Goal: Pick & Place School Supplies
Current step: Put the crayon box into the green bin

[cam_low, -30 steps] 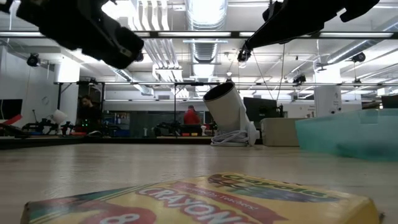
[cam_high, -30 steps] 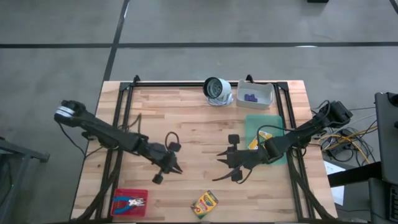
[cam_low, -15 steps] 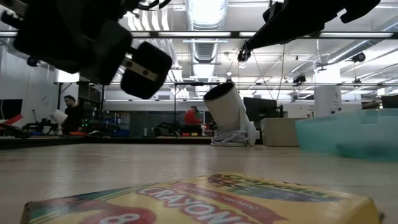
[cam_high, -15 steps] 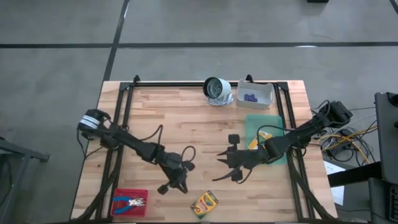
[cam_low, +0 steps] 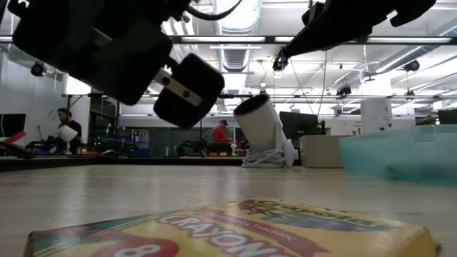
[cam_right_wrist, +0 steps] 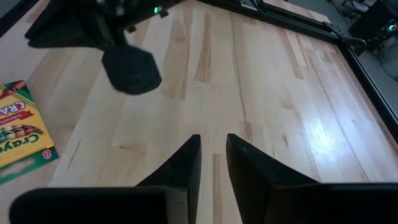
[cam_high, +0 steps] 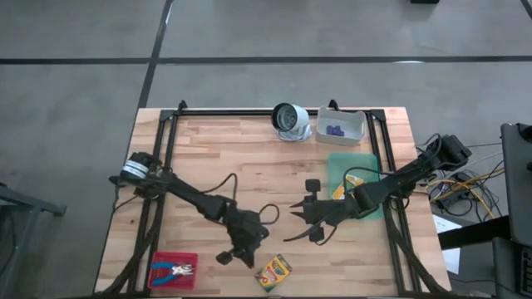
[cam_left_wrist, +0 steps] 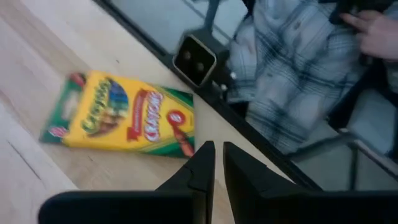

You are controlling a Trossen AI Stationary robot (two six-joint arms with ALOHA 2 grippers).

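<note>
Crayon box [cam_high: 273,271], lying flat near the table's [cam_high: 249,158] front edge, is approached by the empty left gripper [cam_high: 247,258], its fingers nearly together, presumably for pickup.

One camera hangs above me, looking straight down on the whole pale wooden desk [cam_high: 249,166]; another sits at desk height, close behind the flat yellow-and-green cardboard crayon box [cam_low: 235,228], facing the room. My two wrist cameras look forward, low over the desk, and both also catch that box.
</note>
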